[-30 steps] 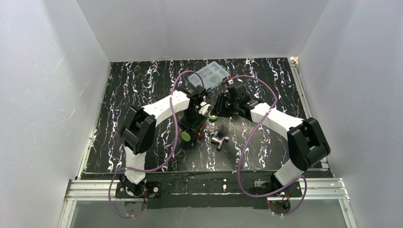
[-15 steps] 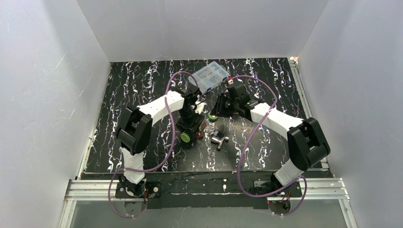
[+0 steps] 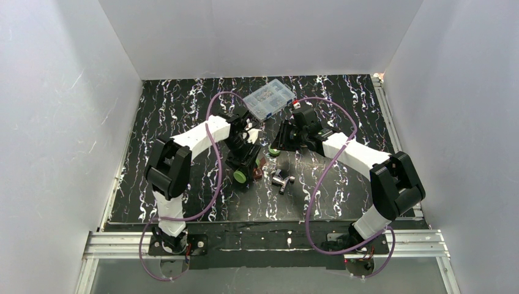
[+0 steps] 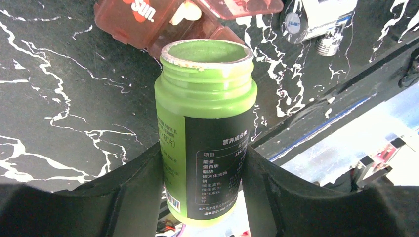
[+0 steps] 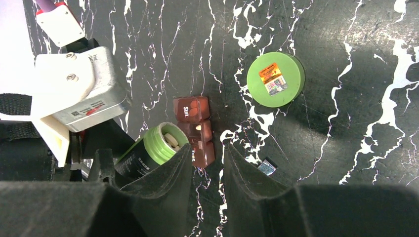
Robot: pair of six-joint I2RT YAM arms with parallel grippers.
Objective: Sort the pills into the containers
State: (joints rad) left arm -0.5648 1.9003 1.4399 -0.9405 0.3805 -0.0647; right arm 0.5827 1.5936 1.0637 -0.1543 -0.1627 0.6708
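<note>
The green bottle (image 4: 207, 128) is off the table (image 5: 346, 49), clamped around its black label by the left gripper (image 4: 202, 154), one dark finger (image 4: 133, 187) pressed to each side. Its mouth is uncapped, and the right wrist view shows pale pills lying inside. The bottle is tilted, its mouth just above and beside a red pill organizer (image 5: 193, 129) marked "Sun" (one compartment holds a pale pill). The organizer lies flat on the black marbled table. The green cap (image 5: 275, 80) rests on its own on the table, sticker up, a little apart from the organizer and touching nothing.

The right gripper (image 5: 207, 170) hangs over this spot with its jaws parted and nothing between them; only bare table and the end of the organizer show in the gap. A clear compartment box (image 3: 268, 98) sits farther back, near the rear wall. A few small silvery pieces (image 3: 281, 179) lie nearer the arm bases; they are too small to tell what they are.
</note>
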